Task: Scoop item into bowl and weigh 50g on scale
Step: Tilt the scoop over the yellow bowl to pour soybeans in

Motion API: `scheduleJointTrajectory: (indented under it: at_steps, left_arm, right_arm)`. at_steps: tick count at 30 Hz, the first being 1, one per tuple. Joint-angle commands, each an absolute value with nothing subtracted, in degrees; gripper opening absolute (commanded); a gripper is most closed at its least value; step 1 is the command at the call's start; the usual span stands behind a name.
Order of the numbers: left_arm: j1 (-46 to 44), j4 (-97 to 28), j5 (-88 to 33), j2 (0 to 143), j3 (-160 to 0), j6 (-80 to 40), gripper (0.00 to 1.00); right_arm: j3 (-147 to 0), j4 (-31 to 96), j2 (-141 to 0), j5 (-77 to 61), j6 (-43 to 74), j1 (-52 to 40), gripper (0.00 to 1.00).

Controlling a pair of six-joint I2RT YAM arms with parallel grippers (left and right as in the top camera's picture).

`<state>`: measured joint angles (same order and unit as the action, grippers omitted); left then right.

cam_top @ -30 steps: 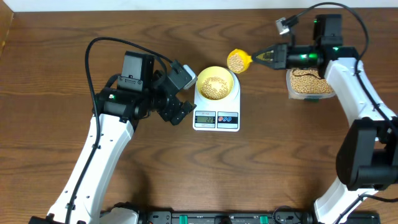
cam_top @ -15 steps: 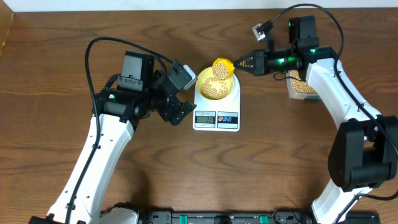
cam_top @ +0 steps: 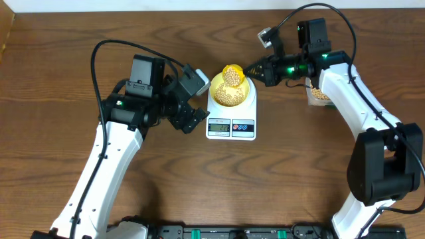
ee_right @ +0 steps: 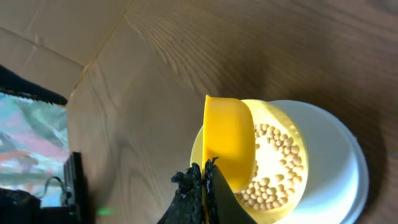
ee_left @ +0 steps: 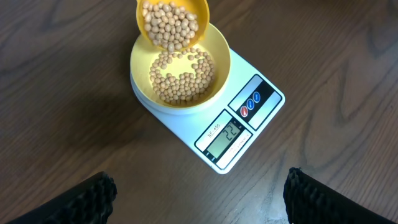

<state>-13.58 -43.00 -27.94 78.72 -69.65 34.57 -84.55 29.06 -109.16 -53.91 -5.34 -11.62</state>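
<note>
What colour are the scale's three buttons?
One red, two blue; the buttons on the scale show best in left wrist view.

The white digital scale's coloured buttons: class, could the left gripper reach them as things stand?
Probably yes: left gripper open beside the scale, nothing between; the yellow scoop covers only the pale-yellow round bowl.

place: robotics lab | cues: left arm point(cam_top: 106, 153) and right arm point(cam_top: 372, 113) at wooden table point(cam_top: 279, 179)
</note>
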Motion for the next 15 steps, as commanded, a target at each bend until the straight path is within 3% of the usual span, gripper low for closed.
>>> scheduleJointTrajectory:
  at_steps: [1, 8, 15]
  left_arm:
    - [-13.30, -42.81, -27.59, 78.32, -68.66, 35.14, 0.88]
    - [-13.30, -42.81, -27.59, 78.32, -68.66, 35.16, 0.88]
    - [-13.30, -42.81, -27.59, 78.32, -68.66, 35.14, 0.88]
  right_arm:
    - [-84.25, 28.97, -109.43, -54.06, -11.22, -12.25, 0.01]
    - [-84.25, 29.15, -109.43, -54.04, -19.53, -13.41, 0.01]
    - [-84.25, 29.15, -109.43, -50.26, -20.47, -13.67, 0.01]
